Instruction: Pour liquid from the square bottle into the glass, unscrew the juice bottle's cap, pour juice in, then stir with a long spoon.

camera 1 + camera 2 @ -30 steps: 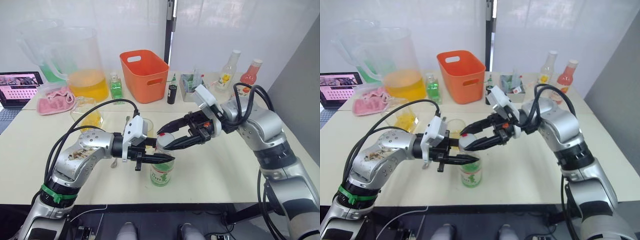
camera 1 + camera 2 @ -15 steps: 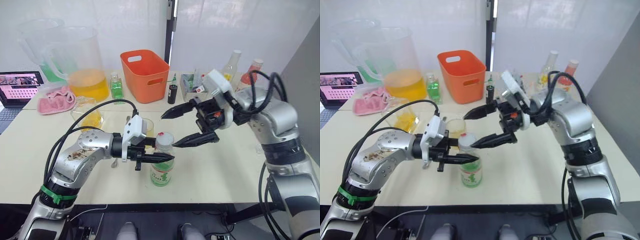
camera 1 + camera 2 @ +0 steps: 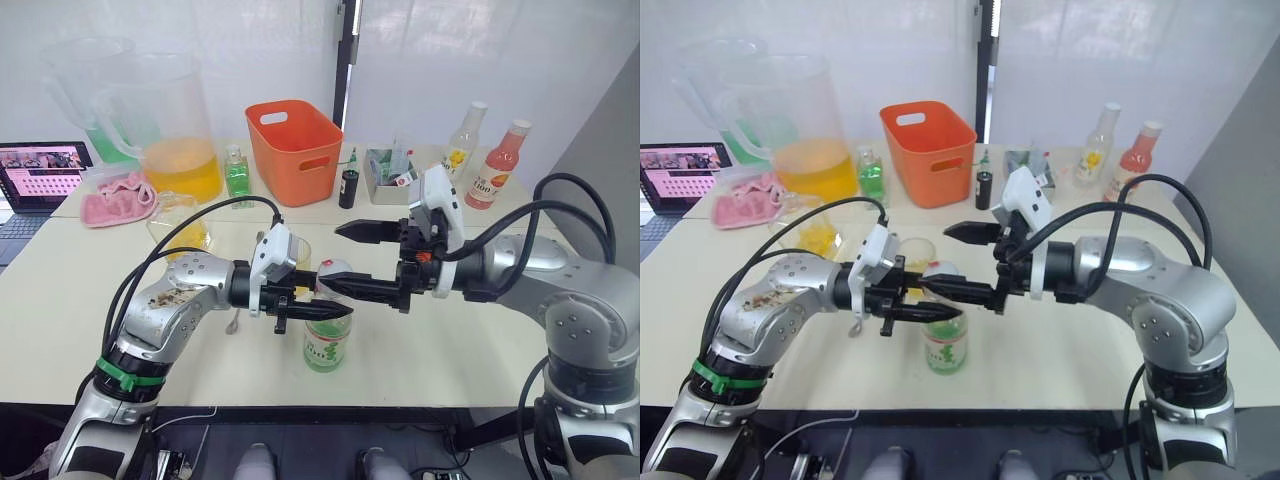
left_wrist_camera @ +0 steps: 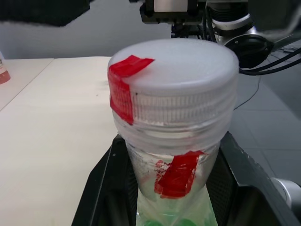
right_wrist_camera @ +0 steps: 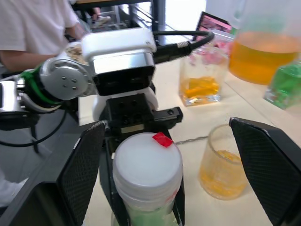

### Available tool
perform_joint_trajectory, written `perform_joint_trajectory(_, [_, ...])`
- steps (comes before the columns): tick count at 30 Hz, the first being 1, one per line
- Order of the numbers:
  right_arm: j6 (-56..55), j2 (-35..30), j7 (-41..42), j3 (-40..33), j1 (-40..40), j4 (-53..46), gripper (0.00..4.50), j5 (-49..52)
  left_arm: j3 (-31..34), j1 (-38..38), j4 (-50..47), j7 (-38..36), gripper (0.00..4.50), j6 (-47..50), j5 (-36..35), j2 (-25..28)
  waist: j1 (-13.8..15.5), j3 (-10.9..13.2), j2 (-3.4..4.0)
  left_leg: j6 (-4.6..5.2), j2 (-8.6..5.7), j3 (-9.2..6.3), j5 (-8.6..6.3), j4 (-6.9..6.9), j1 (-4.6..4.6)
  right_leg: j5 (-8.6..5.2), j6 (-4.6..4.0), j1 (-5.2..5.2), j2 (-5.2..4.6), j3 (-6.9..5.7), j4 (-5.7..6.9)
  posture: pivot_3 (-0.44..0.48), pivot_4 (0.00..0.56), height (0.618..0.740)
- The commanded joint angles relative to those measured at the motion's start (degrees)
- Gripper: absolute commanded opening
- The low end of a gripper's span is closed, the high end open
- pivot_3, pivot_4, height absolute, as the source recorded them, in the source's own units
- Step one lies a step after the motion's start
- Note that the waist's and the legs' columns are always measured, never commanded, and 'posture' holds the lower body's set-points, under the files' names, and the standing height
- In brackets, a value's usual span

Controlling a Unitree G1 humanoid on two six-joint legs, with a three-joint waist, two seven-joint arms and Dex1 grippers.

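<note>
Juice bottle [image 3: 326, 335]: stands upright on the table [image 3: 470, 340], nearest the robot; its neck sits between the left fingers, green label below them.
Left gripper [image 3: 318, 304]: its two black fingers are pinched on the juice bottle's neck, one on each side, just under the cap.
Cap [image 4: 174, 80]: white, with a strip of red tape over its edge; on the bottle, directly above the left fingers and between the right ones.
Right gripper [image 3: 352, 260]: fingers spread wide, one on either side of the cap and clear of it; the tips reach toward the left gripper.
Glass [image 5: 224, 162]: just beyond the left fingers, close behind the bottle, holding a little yellow-orange liquid [image 5: 222, 180].
Long spoon [image 3: 237, 304]: thin silver handle lying on the table beside the left gripper, partly hidden by it.
Square bottle [image 3: 178, 222]: farther back, well apart from both grippers, with yellow-orange contents.
Pitcher [image 3: 168, 125]: at the far edge with orange liquid, next to an orange basket [image 3: 292, 150].
</note>
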Motion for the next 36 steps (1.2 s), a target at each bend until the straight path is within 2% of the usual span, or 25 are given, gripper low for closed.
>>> perform_joint_trajectory(1, [0.15,-0.57,-2.88,-1.37,0.85,-3.76,4.45,1.79,-2.64,-0.07,1.84,-0.56,1.4,-0.27,2.35,-0.64,-0.05,0.0,0.0,0.0,0.0,0.0,0.0,0.0,0.0,0.0,0.0,0.0,0.0,0.0,0.0,0.0,0.15,0.703])
perform_joint_trajectory(6, [0.09,-0.55,-4.93,-1.25,2.93,-5.76,4.45,4.28,-2.91,-0.62,2.77,-1.2,1.4,-0.77,2.91,-0.96,-0.08,0.0,0.0,0.01,0.0,-0.01,0.01,0.0,-0.01,0.0,0.0,0.0,0.0,0.0,0.0,0.0,0.15,0.703])
perform_joint_trajectory(15, [-1.25,-0.79,-5.93,-0.9,3.28,-4.76,1.67,8.2,-2.33,-0.29,2.38,-1.04,1.4,-0.68,3.44,-0.78,-0.11,0.0,0.0,0.01,0.0,-0.01,0.01,0.0,-0.02,0.0,0.0,0.02,0.0,0.01,-0.03,0.0,0.15,0.703])
perform_joint_trajectory(20, [-3.29,-2.47,-1.24,2.09,2.71,-2.98,1.66,6.51,-1.5,0.26,1.36,-0.2,1.4,-0.36,3.5,-0.2,-0.15,0.0,0.0,0.01,0.0,-0.01,0.0,0.0,-0.01,0.0,0.0,0.02,0.0,0.01,-0.03,0.0,0.15,0.703])
perform_joint_trajectory(25, [-10.61,-5.4,13.64,8.85,-0.95,3.07,1.66,1.29,-0.09,1.32,-0.33,0.8,1.4,0.63,3.24,1.15,-0.4,0.0,0.0,0.02,0.02,-0.01,0.0,-0.02,0.0,0.0,0.0,0.0,0.02,0.01,-0.03,0.0,0.15,0.703])
perform_joint_trajectory(28, [-18.27,-6.4,25.58,13.82,-4.55,9.61,1.66,-4.59,0.54,2.06,-1.32,0.94,1.4,0.9,3.19,2.03,-0.58,0.0,0.0,0.02,0.02,-0.01,0.0,-0.01,0.0,0.0,0.0,0.0,0.02,0.01,-0.04,0.0,0.15,0.703])
perform_joint_trajectory(32, [-30.26,-4.96,40.82,18.75,-9.85,21.19,1.66,-11.92,1.38,3.53,-3.4,2.02,1.4,1.61,2.9,2.97,-1.23,0.0,0.0,0.02,0.03,-0.01,0.0,-0.03,0.01,0.0,0.0,-0.02,0.04,0.0,0.0,0.0,0.15,0.703])
perform_joint_trajectory(36, [-36.36,-2.97,48.71,20.07,-12.54,28.54,1.66,-15.41,2.04,4.62,-4.92,3.02,1.4,2.15,2.59,3.51,-1.43,0.0,0.01,0.03,0.03,-0.01,0.0,-0.04,0.01,-0.01,0.02,-0.01,0.05,0.0,0.02,0.0,0.15,0.703])
